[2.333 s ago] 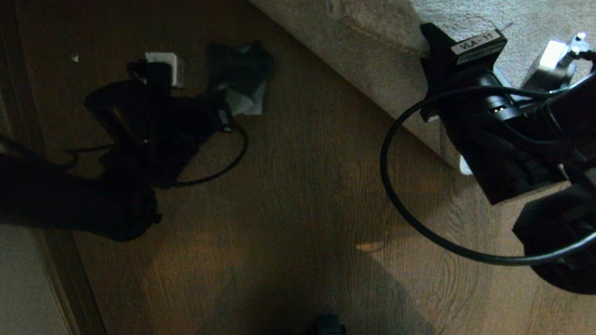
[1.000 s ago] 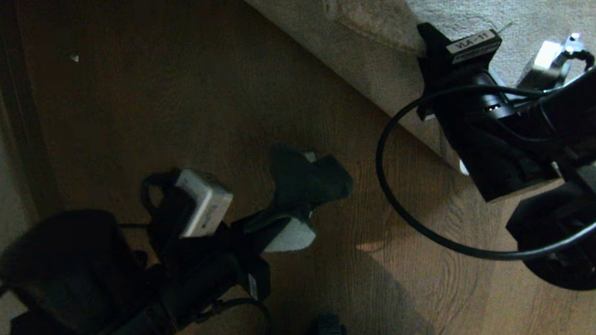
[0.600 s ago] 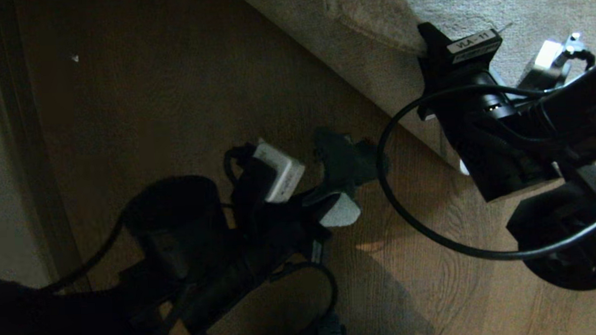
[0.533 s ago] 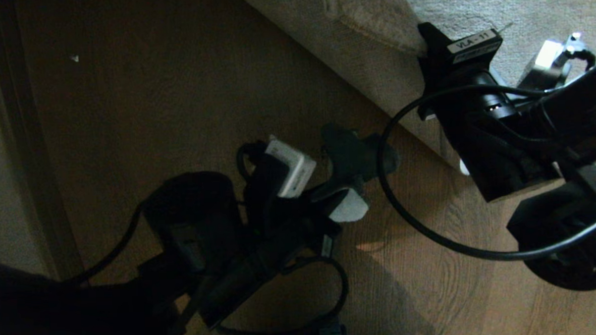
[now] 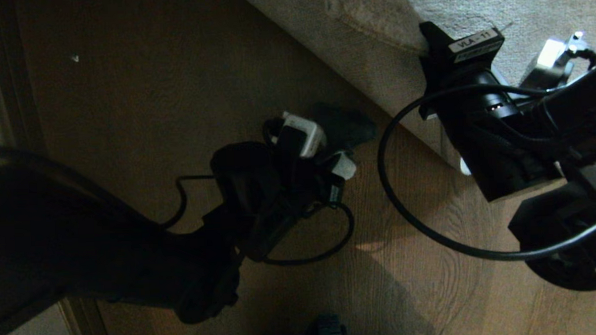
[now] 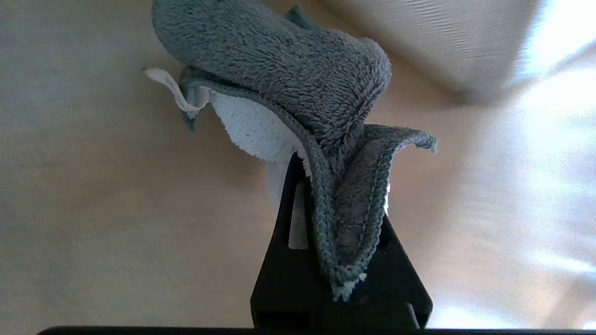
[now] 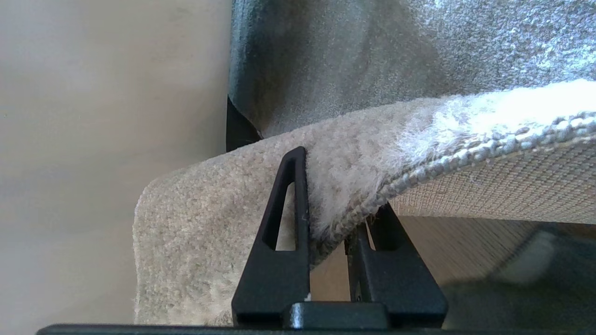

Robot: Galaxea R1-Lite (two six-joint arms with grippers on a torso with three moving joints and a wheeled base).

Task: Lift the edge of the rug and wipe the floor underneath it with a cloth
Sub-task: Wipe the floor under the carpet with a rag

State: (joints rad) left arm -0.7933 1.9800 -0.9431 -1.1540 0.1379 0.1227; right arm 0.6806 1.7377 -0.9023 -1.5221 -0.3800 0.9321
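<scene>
In the head view my left gripper (image 5: 336,149) reaches across the brown wood-grain floor (image 5: 176,92) to just short of the rug edge (image 5: 354,71). It is shut on the cloth (image 5: 343,128), a dark grey-green rag with a white side. From the left wrist the cloth (image 6: 288,83) bunches up out of my left gripper (image 6: 337,186) and hangs just over the floor (image 6: 93,186). My right gripper (image 7: 335,186) is shut on the rug edge (image 7: 409,177) and holds it raised, so the paler woven backing (image 7: 503,186) shows. In the head view a dark tip of my right gripper shows against the rug.
A dark baseboard and pale wall (image 5: 8,98) run along the left. A black cable loop (image 5: 403,203) hangs from the right arm over the floor between the two grippers. A small white speck (image 5: 74,58) lies at the far left. A dark part of the robot's base (image 5: 328,332) shows at the bottom edge.
My left arm has carried the cloth from the far left over to the right, close to the raised rug edge. The right gripper has kept still on the rug.
</scene>
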